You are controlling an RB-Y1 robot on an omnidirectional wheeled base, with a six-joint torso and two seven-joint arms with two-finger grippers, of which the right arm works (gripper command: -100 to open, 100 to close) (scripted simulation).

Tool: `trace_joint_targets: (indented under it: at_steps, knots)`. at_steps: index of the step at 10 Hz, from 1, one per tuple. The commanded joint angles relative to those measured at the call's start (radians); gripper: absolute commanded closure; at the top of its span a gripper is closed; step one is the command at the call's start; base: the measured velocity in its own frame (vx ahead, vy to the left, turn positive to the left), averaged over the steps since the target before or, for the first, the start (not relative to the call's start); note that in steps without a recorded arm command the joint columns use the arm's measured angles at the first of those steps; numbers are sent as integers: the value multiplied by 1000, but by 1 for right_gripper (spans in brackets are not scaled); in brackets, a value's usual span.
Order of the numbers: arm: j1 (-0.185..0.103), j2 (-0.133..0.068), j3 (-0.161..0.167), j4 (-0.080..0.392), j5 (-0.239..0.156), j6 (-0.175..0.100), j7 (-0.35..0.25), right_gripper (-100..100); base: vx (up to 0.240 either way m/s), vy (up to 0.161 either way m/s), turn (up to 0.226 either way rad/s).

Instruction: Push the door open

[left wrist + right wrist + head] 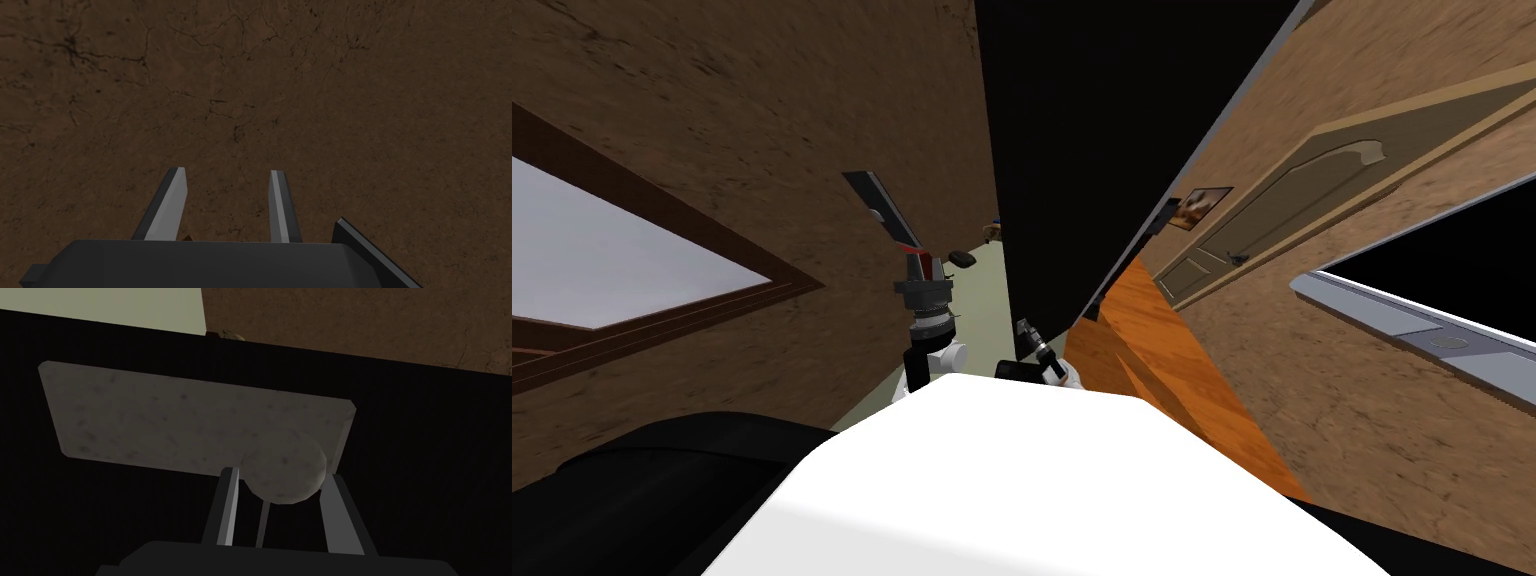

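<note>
From my head, the door stands just ahead and slightly right as a tall black slab, its light edge running along its right side. A brown wall fills the left. A strip of pale green floor shows between wall and door, and an orange floor lies to the right of the door. Far right, a second, tan door is set in another wall, with a small picture beside it. My left gripper is raised in front of the brown wall, left of the black door. My right gripper is low, at the near face of the black door.

Along my left hand, my left gripper points at the cracked brown wall; its fingers stand apart with nothing between them.

Along my right hand, the black door is close. A grey plate is fixed on it, and a round knob sits at the plate's end. My right gripper has one finger on each side of the knob, not closed on it.
</note>
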Motion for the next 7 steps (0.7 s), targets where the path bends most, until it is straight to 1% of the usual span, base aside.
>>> trace_joint_targets:
  at_steps: [1, 2, 3, 4, 7]
  knots:
    - [-1, -16, -34, -4, -12, 6, 4, 100, 138, 184, -73]
    - [-1, -17, -41, -3, -15, 6, 6, 100, 126, 179, -53]
    - [-1, -17, -41, -3, -15, 6, 6, 100, 80, 98, -34]
    - [12, -21, -33, -30, -18, 11, 2, -100, -95, -7, -67]
    - [21, -19, -26, -42, -23, 7, -4, -100, -186, -83, -37]
